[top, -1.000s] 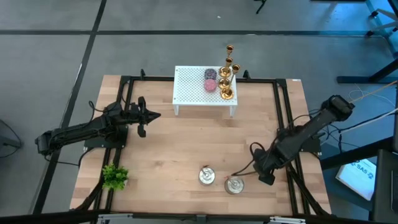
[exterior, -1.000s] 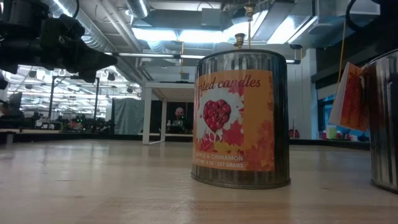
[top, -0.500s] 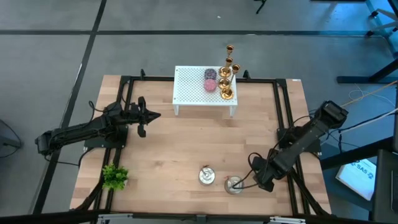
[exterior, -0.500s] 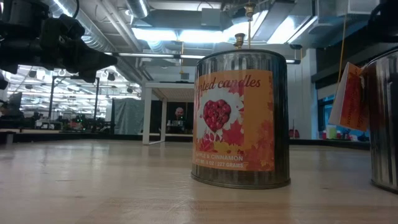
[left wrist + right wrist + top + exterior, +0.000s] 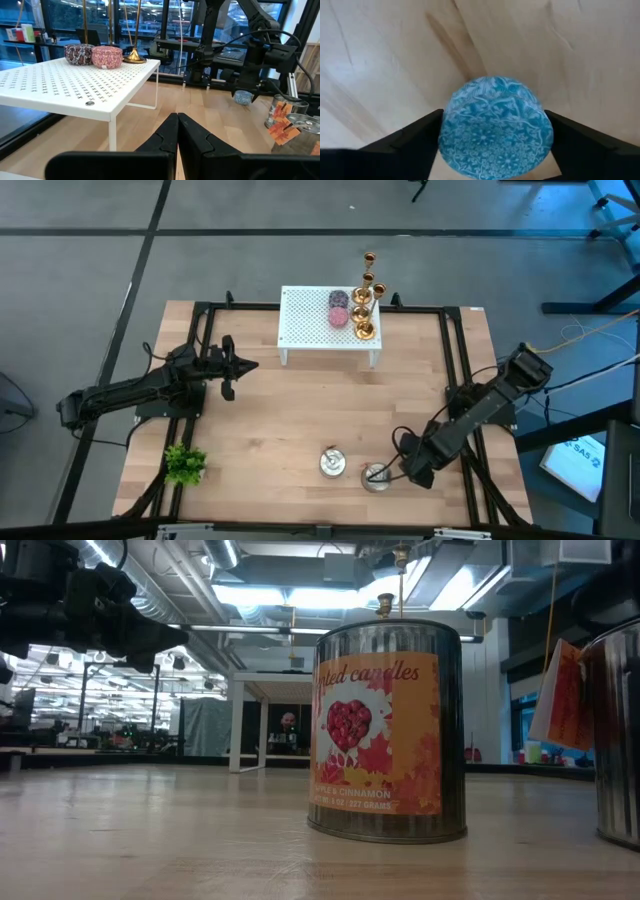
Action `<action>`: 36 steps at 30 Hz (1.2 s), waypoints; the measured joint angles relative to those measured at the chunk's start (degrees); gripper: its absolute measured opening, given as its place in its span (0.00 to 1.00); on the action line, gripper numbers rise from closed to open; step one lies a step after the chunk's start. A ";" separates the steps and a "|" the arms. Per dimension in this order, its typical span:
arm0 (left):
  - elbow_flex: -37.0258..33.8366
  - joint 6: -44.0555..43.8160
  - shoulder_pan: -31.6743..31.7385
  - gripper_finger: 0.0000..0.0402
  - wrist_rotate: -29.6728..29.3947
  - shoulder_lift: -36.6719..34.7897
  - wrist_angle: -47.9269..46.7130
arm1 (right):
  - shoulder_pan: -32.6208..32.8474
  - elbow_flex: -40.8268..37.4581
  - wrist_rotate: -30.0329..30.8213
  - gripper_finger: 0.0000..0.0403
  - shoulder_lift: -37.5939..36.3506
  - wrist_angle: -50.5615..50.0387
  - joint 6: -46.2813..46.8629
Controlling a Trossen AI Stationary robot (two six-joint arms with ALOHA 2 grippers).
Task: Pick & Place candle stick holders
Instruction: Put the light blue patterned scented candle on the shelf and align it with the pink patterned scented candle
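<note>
**High view.** The candle stick holders [image 5: 365, 330] are grouped at the right edge of the white stand [image 5: 310, 320], beside 1 pink and 1 dark purple candle. None is gripped, so the task is judged not yet begun on them; every pick and place remains. The left gripper [image 5: 240, 365] is held level just off the stand's left end, arm stretched out low. The right gripper [image 5: 392, 473] is lowered well in front of the stand, beside the right one of 2 silver tins [image 5: 375, 477], with the arm bent at the elbow.

**Low view.** 1 labelled tin [image 5: 385, 730] fills the centre; the stand is seen far behind it.

**Left wrist view.** The left gripper's fingers are pressed together, empty. 1 holder base [image 5: 134, 58] is seen on the stand's corner.

**Right wrist view.** A blue candle [image 5: 495, 125] sits between the widely set fingers. Whether it is lifted cannot be told.
</note>
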 joint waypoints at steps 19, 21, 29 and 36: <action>0.00 -0.01 -0.01 0.01 0.00 0.01 0.00 | -8.42 0.00 -0.55 0.72 -4.17 -3.19 -8.06; 0.00 0.00 0.00 0.01 0.00 0.01 -0.02 | -9.86 0.01 0.32 0.72 -5.27 -3.47 -9.40; 0.00 0.00 -0.02 0.01 0.00 0.01 0.00 | -15.34 4.12 6.62 0.72 -6.92 -5.13 -19.94; 0.00 0.00 -0.01 0.01 0.00 0.00 0.00 | -20.17 11.16 16.85 0.72 -6.95 -7.57 -32.76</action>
